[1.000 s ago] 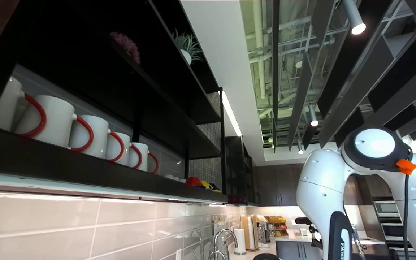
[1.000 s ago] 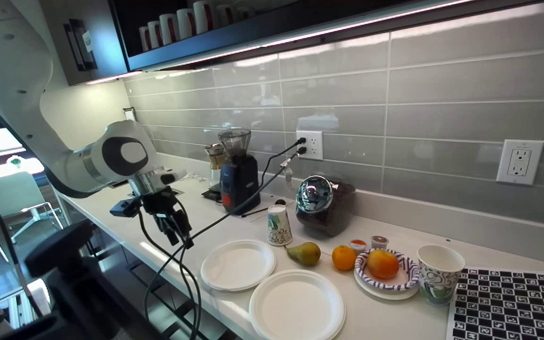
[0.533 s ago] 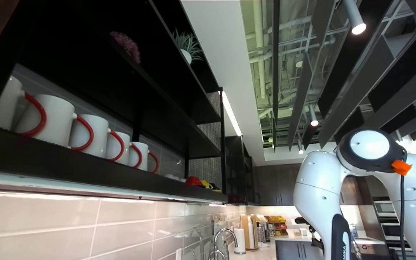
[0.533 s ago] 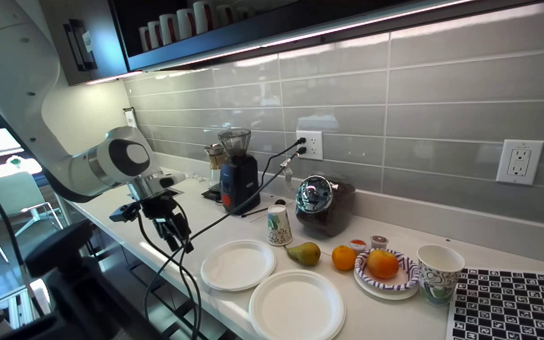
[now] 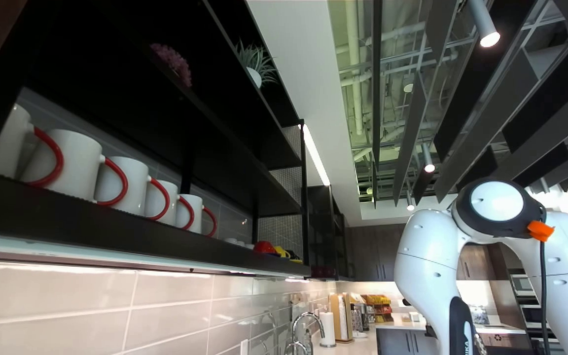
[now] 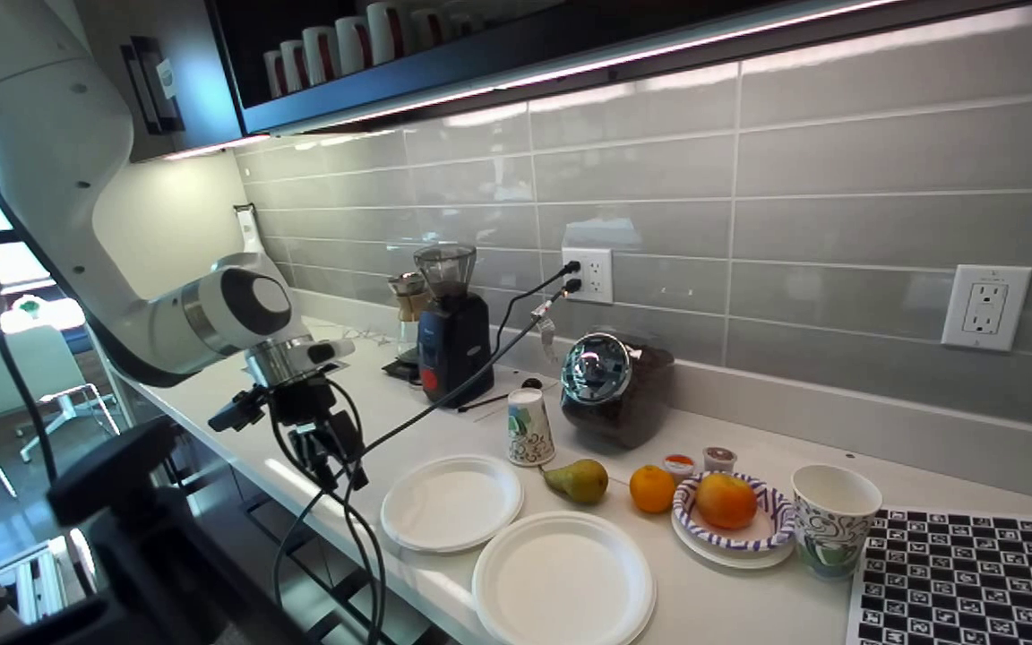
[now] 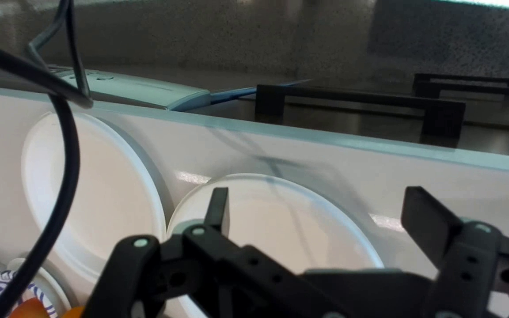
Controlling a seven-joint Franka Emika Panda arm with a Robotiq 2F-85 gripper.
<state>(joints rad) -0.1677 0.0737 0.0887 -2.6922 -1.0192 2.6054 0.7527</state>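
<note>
Hovering near the edge of the desk (image 6: 740, 614): hand (image 7: 320, 207), jaws spread wide.
Nearer white plate (image 7: 263, 229) lies ahead of the hand, apart from it; farther white plate (image 7: 102, 190) just beside the nearer.

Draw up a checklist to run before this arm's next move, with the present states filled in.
1. Jaws apart, nothing between them: ok.
2. Nearest plate bare: ok.
3. Black cable clear of the wrist view: not ok, it loops in front of the farther plate.
4. Pear off both plates: ok.
5. Pear's stem apart from the cup beside it: cannot tell, too close.
6. Red-orange fruit inside the patterned bowl: ok.
</note>
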